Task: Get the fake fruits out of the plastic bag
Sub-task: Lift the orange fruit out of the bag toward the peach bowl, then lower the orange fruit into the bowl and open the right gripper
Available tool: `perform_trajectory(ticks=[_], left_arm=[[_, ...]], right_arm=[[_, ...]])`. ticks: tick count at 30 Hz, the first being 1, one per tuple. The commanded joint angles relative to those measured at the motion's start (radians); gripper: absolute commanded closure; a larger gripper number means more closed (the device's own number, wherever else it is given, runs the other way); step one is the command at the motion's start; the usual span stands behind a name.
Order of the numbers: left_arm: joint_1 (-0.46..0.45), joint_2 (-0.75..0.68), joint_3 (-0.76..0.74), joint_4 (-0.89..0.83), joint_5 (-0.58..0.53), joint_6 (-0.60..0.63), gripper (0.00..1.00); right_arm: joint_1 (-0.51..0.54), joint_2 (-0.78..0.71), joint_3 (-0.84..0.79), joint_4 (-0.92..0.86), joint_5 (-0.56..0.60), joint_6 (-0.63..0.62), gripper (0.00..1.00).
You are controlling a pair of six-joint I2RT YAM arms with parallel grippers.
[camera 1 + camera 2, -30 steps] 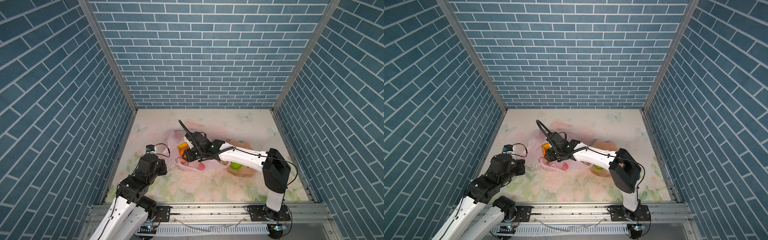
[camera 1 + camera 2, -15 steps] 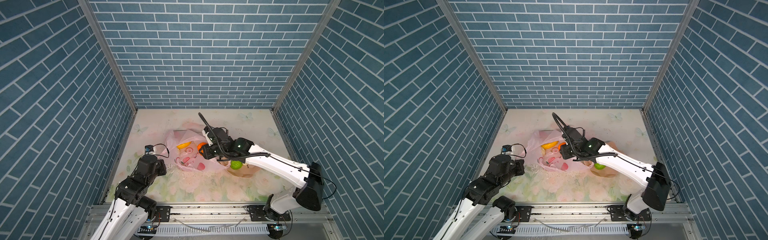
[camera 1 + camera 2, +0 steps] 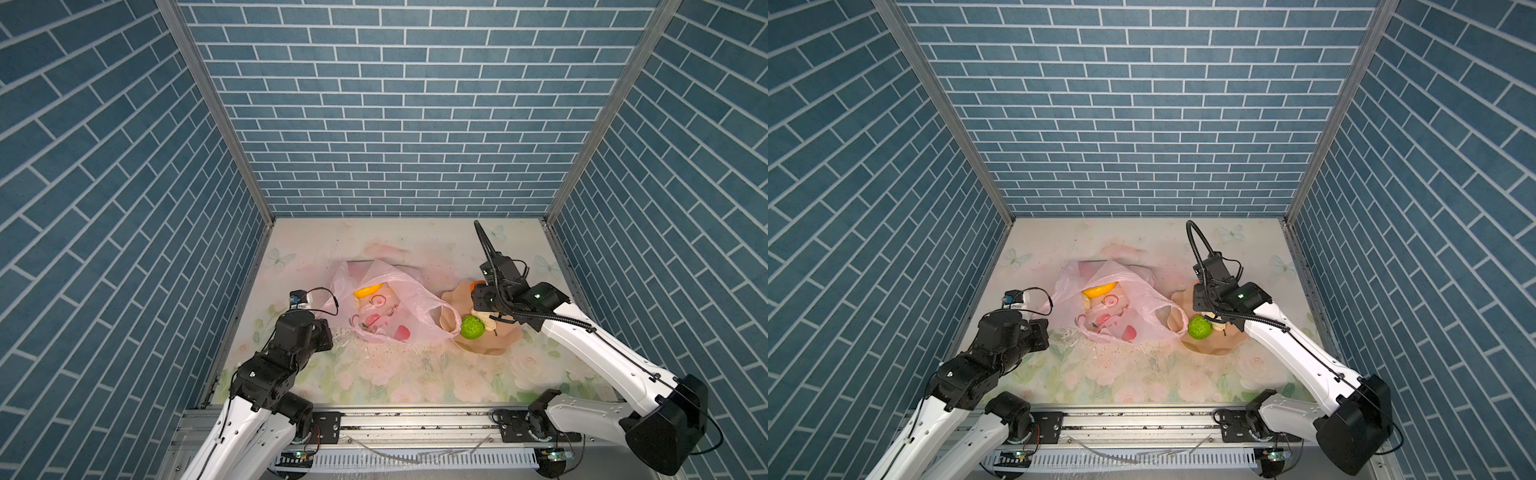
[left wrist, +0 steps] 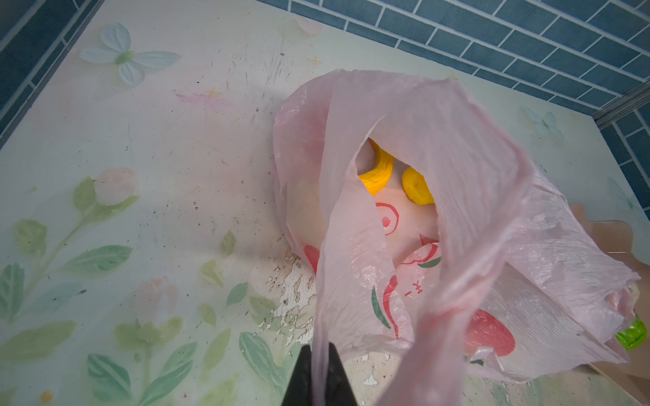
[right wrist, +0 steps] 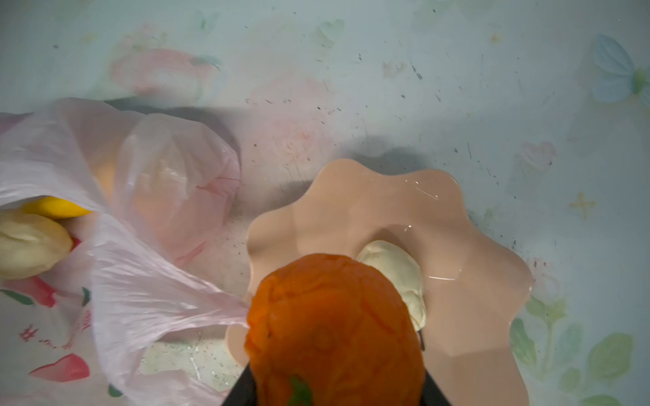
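We see a pale floral-printed tabletop carrying a crinkly translucent pink plastic bag, touching a peach scalloped bowl beside it.

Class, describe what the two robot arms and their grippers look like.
The left arm and right arm have white shells, black joints and looping black cables; the right shows a small green light. The left gripper and right gripper have black fingers.

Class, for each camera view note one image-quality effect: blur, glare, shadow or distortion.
Left wrist view: the plastic bag handle nearest the lens is blurred. Right wrist view: the orange looms soft in the foreground; glare streaks mark the scalloped bowl. Both top views: even light, brick walls splay outward.
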Motion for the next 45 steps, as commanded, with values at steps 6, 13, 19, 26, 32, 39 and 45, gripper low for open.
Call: perform_trajectory(ticks=[6, 13, 19, 26, 32, 39, 45], left_arm=[[0.002, 0.001, -0.012, -0.020, -0.020, 0.007, 0.90], [0.002, -0.005, -0.013, -0.024, -0.025, 0.005, 0.90], [0.003, -0.002, -0.015, -0.020, -0.022, 0.006, 0.90], [0.002, -0.004, -0.012, -0.022, -0.023, 0.008, 0.90], [0.002, -0.002, -0.013, -0.024, -0.022, 0.004, 0.90], [0.003, -0.001, -0.012, -0.023, -0.022, 0.007, 0.90], [0.001, -0.004, -0.012, -0.023, -0.023, 0.005, 0.90]], right_arm=[[-0.056, 0.119, -0.046, 0.090, -0.030, -0.037, 0.86], [-0.070, 0.239, -0.038, 0.146, -0.079, -0.050, 0.86], [-0.074, 0.295, -0.040, 0.176, -0.100, -0.053, 0.84], [-0.077, 0.354, -0.034, 0.200, -0.118, -0.057, 0.81], [-0.078, 0.380, -0.035, 0.209, -0.122, -0.058, 0.73], [-0.078, 0.379, -0.031, 0.203, -0.116, -0.066, 0.58], [-0.079, 0.380, -0.022, 0.193, -0.110, -0.075, 0.49]])
